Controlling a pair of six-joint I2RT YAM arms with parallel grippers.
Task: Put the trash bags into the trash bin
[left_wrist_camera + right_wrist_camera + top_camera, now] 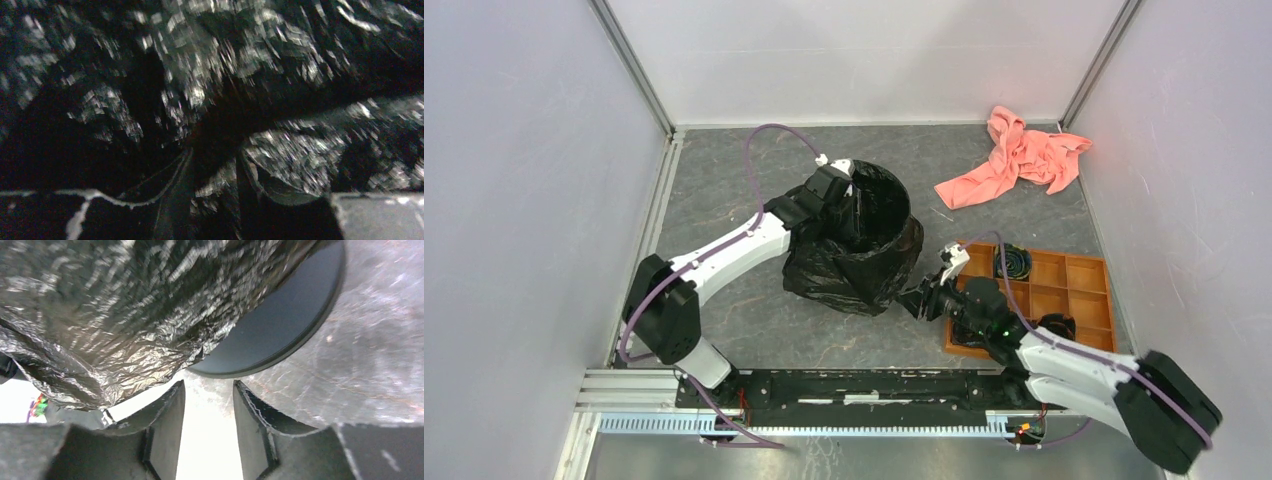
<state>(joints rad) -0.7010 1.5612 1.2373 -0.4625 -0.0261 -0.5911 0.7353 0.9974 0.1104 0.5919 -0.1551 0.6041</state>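
The glossy black trash bag [839,272] is draped over the trash bin in the top view, lining its mouth and spilling down to the table, so the bin's wall is hidden there. My left gripper [842,190] is down inside the bin's mouth, on its left side. Its wrist view is dark and blurred, with crinkled bag film [280,150] all round and some between its fingers [175,205]. My right gripper [917,300] is low at the bag's right foot. It is open, with bare table between its fingers [167,415]. The trash bin [280,325] shows navy just ahead, beside hanging bag film [115,315].
A salmon-pink cloth [1019,155] lies at the back right. An orange compartment tray [1079,290] with black rolls [1014,262] sits right behind my right arm. White walls close in the left, back and right sides, and a metal rail [844,385] runs along the near edge.
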